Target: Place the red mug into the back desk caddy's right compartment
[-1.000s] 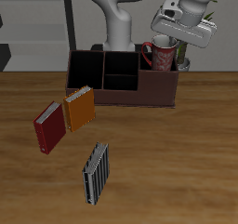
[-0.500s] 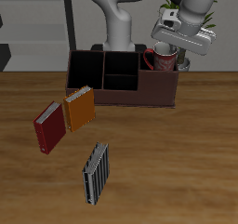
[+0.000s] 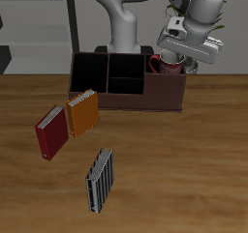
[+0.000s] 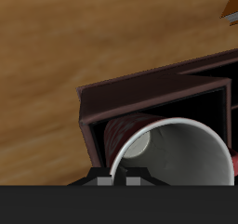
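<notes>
The red mug (image 3: 163,64) stands upright and low inside the right compartment (image 3: 167,77) of the back desk caddy (image 3: 136,100), a long dark maroon box at the table's back. My gripper (image 3: 178,59) is right over the mug, its fingers closed on the rim. In the wrist view the mug's white inside (image 4: 177,153) and speckled red wall (image 4: 125,135) fill the dark-walled compartment (image 4: 102,107). My gripper (image 4: 125,179) sits at the rim, and only the fingertips show. The caddy's front wall hides the lower part of the mug in the exterior view.
A red book (image 3: 51,132) and an orange book (image 3: 83,112) lie on the table in front of the caddy's other end. A grey-and-black striped book (image 3: 101,179) lies nearer the front edge. The robot's base (image 3: 121,29) stands behind the caddy.
My gripper has come down with the mug, which now sits deeper in the compartment. The books have not moved.
</notes>
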